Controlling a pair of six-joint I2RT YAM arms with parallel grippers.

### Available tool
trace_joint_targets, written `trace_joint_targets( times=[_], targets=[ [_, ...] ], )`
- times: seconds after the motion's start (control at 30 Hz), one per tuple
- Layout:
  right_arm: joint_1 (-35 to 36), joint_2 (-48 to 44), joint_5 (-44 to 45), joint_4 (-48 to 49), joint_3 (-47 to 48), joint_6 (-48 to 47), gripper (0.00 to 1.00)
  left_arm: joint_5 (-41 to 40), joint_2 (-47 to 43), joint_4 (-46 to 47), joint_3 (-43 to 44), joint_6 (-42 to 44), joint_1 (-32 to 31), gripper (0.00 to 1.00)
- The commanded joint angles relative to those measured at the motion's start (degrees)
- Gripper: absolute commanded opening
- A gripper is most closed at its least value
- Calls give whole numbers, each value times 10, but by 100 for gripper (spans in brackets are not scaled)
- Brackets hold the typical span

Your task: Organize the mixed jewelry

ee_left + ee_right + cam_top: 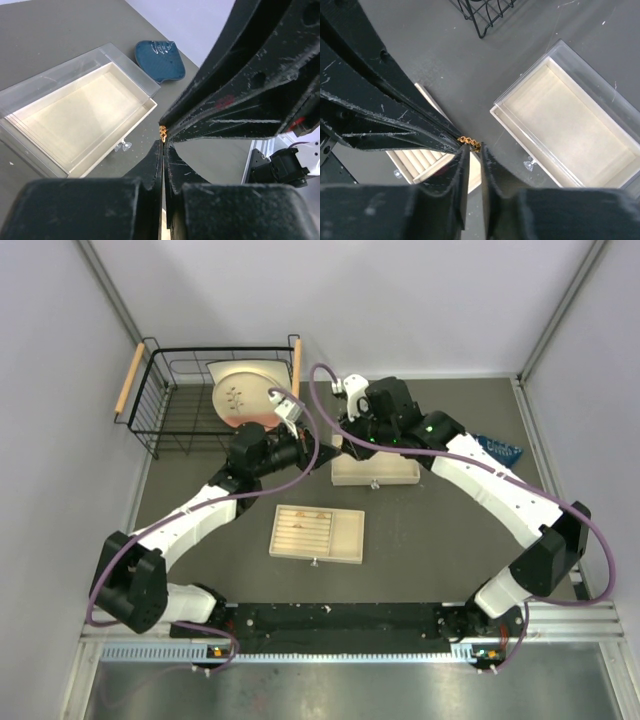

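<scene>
Both arms meet mid-table, tip to tip. The left gripper (163,142) is pressed fully closed, and a small gold ring (163,132) is nipped right at the ends of its fingers. The right gripper (474,150) comes in from the opposite side, nose to nose with it. Its own camera shows its jaws a narrow slit apart, with the ring sitting across their tips. Whether they have any bite on it, I can't tell.

So the ring is up in the air above the grey table (450,540), between the two sets of fingertips. It hangs just off a corner of the clear-cased beige box (570,125). The box's inside shows bare.

The ridged tray (345,540) lies nearer the arm bases, apart from the box. A few tiny gold-brown specks (300,521) sit in its grooves, too small to make out.

At the far left stands a black wire basket (160,410) with a pale plate (245,390) leaning inside. A blue dish (160,60) lies beyond the box on the right arm's side.
</scene>
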Motion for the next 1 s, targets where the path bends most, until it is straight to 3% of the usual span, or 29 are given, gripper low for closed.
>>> trace_joint_targets(
  times=[0.0,0.1,0.23,0.43,0.57,0.97],
  targets=[
    [7,-31,-40,15,8,-22,26,15,-7,9,21,34,-3,0],
    [6,-59,-45,14,0,-42,34,27,-18,1,21,56,1,0],
    [-7,-94,-76,7,-8,-66,38,69,-37,-3,22,78,12,0],
    [-45,-125,-227,-26,-12,-113,37,216,-36,-7,38,94,32,0],
    [-47,-130,-280,-58,-16,-164,37,309,-23,-5,53,79,38,0],
    [-47,-108,-354,-66,-20,-187,35,347,-27,3,51,70,38,0]
  ],
)
